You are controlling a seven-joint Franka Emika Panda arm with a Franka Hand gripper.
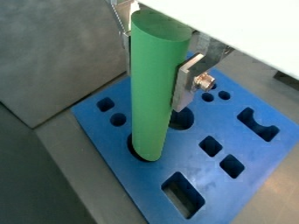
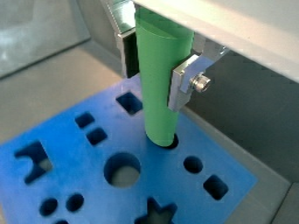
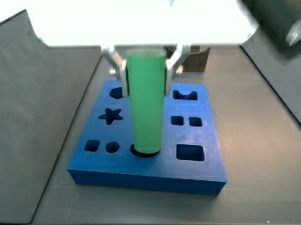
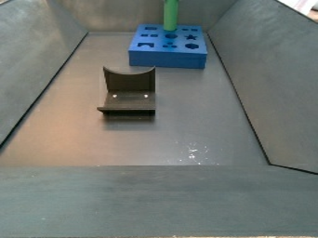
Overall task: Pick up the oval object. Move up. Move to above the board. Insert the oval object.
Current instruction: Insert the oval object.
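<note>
The oval object [image 1: 156, 96] is a long bright-green peg, upright between my gripper's fingers. Its lower end is just above a cutout of the board [image 1: 138, 182], a bright-blue slab with many shaped holes. My gripper [image 1: 158, 63] is shut on the peg's upper half, and one silver finger [image 1: 188, 83] presses its side. The same hold shows in a wrist view [image 2: 158, 66] with the peg [image 2: 162, 96] just above the board [image 2: 75, 177]. In a side view the peg [image 3: 147, 105] hangs just over the board [image 3: 147, 175] below the gripper [image 3: 147, 61]. The peg [image 4: 170, 12] and board [image 4: 168, 59] are at the far end.
The dark fixture [image 4: 128, 91] stands on the grey floor in front of the board. Sloping grey walls [image 4: 255, 65] enclose the floor on all sides. Other cutouts in the board, such as a star [image 3: 112, 115] and squares [image 3: 189, 153], lie around the peg.
</note>
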